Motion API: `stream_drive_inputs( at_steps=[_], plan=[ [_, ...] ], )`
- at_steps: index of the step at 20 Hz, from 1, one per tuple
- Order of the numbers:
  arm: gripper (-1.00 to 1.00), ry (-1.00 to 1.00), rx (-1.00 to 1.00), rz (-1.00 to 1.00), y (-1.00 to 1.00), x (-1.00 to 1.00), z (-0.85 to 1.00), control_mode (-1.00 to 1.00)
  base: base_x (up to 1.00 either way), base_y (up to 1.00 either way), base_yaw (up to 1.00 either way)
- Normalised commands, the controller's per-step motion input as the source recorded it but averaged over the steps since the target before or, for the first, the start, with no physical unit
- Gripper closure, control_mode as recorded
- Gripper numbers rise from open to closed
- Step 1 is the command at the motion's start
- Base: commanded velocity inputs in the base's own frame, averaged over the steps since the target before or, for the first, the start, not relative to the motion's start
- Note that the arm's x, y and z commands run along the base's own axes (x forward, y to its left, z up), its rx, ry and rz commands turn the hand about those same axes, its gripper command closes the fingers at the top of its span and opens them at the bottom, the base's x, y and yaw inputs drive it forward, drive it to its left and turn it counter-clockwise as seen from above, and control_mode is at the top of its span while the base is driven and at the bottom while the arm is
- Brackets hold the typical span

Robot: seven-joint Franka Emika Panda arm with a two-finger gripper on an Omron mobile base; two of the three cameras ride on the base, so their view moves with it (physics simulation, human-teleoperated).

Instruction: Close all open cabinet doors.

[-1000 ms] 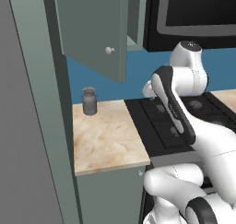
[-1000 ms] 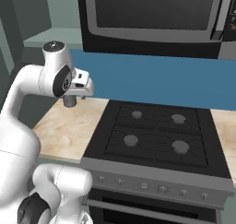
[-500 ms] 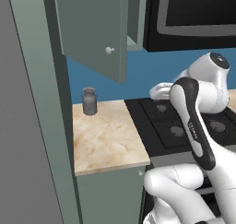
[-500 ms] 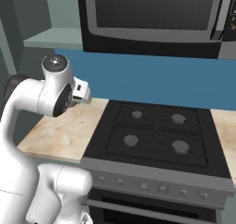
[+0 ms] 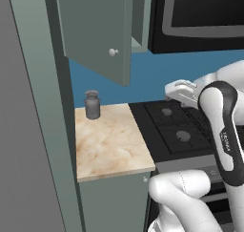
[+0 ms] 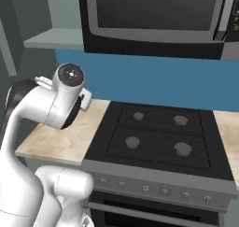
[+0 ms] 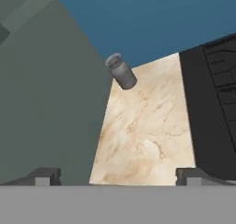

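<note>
**Inspector:** Location of the open door?

**Assistant:** The cabinet door (image 5: 95, 30) hangs ajar at upper centre of the left base view, knob (image 5: 113, 52) near its lower right corner, above the counter (image 5: 109, 145) and a small grey jar (image 5: 92, 104).

**Inspector:** Gripper?

**Assistant:** The gripper (image 7: 117, 174) is empty, fingers apart, at the bottom of the hand view, aimed at the counter.

**Inspector:** Step in hand?

**Assistant:** Approach, I judge. Next, the hand must rise to the door's outer face and push it shut.

The arm (image 5: 224, 131) has swung right, away from the open cabinet door (image 5: 95, 30), over the counter.
</note>
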Motion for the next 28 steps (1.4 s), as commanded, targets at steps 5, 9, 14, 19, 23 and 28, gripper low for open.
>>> stream_drive_inputs(
  at_steps=[5, 9, 14, 19, 23, 28],
  plan=[
    [-1.0, 0.16, 0.23, -0.01, 0.04, -0.22, 0.24, -1.0, 0.0, 0.0, 0.0],
    [-1.0, 0.23, 0.18, -0.04, 0.06, -0.24, 0.23, -1.0, 0.0, 0.0, 0.0],
    [-1.0, 0.25, 0.19, -0.05, 0.09, -0.26, 0.19, -1.0, 0.0, 0.0, 0.0],
    [-1.0, 0.29, 0.18, -0.02, 0.1, -0.25, 0.16, -1.0, 0.0, 0.0, 0.0],
    [-1.0, 0.08, 0.16, 0.0, 0.12, -0.33, 0.06, -1.0, 0.0, 0.0, 0.0],
    [-1.0, -0.02, 0.13, 0.0, 0.19, -0.31, 0.05, -1.0, 0.0, 0.0, 0.0]
  ],
)
